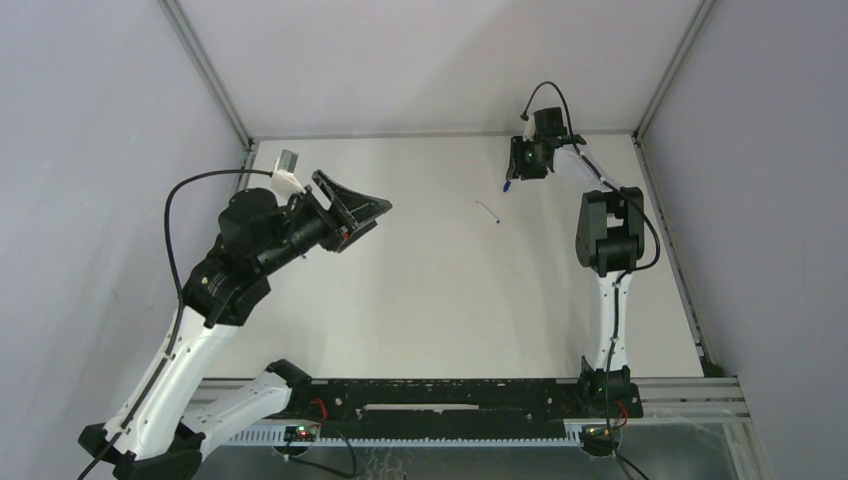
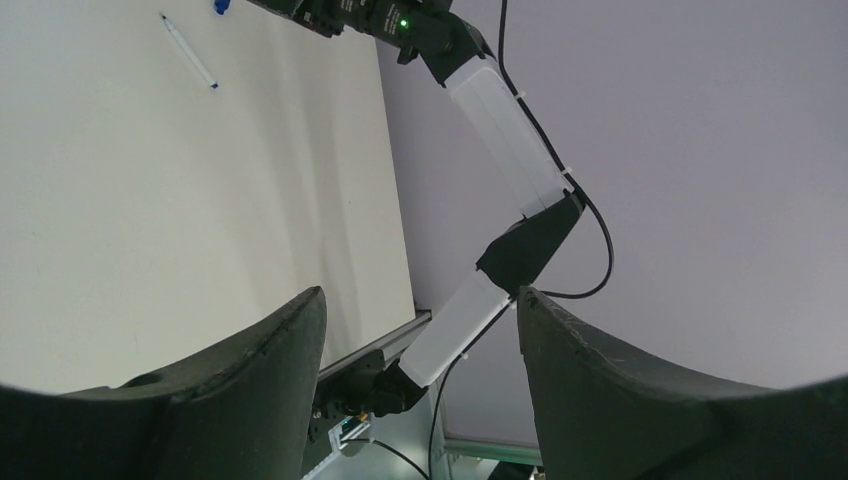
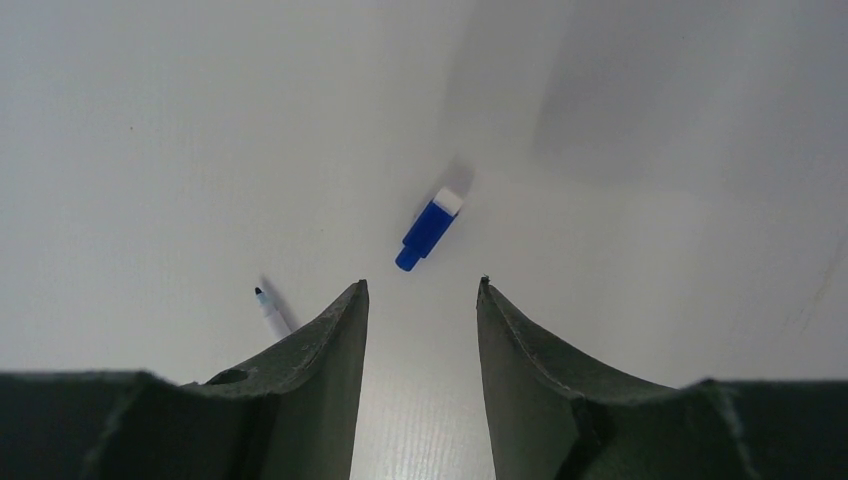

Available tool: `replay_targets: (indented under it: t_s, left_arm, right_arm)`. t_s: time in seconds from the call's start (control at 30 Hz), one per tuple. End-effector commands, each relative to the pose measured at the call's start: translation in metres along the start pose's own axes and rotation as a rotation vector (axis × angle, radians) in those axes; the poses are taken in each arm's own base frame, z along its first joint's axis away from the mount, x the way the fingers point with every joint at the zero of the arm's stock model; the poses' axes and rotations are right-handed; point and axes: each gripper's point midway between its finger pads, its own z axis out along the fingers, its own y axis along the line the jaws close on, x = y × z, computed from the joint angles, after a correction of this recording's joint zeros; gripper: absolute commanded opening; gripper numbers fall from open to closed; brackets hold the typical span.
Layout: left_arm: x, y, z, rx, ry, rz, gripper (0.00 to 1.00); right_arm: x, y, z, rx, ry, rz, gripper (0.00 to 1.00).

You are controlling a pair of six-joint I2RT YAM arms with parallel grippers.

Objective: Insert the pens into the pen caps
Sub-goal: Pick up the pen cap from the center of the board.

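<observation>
While right claw (image 3: 421, 283) gapes empty near blue cap (image 3: 428, 230), seemingly off table (image 3: 150, 120), left claw (image 2: 418, 293) stands wide, empty.

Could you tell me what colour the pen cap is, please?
The pen cap is blue with a white end; see right wrist view.

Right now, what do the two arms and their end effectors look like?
The left arm and right arm have white shells, black joints and black cables. The left end effector and right end effector each have two dark, curved, tapering fingers. A green light glows on the right wrist.
</observation>
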Motion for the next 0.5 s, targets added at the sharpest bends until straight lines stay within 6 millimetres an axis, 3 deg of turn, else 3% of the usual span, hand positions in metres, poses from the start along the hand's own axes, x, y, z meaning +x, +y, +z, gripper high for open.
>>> replay_targets:
  t_s: [0.0, 0.3, 0.47]
  left_arm:
    - [-0.006, -0.032, -0.012, 0.092, -0.01, 0.038, 0.73]
    - [-0.005, -0.04, -0.013, 0.091, -0.017, 0.079, 0.73]
    - [-0.002, -0.017, -0.007, 0.077, -0.043, 0.181, 0.76]
  right_arm:
    - [-0.016, 0.002, -0.002, 0.01, -0.03, 0.006, 0.51]
    - [-0.018, 0.002, 0.005, 0.005, -0.01, 0.015, 0.52]
    - [-0.014, 0.003, 0.01, 0.006, 0.022, 0.012, 0.52]
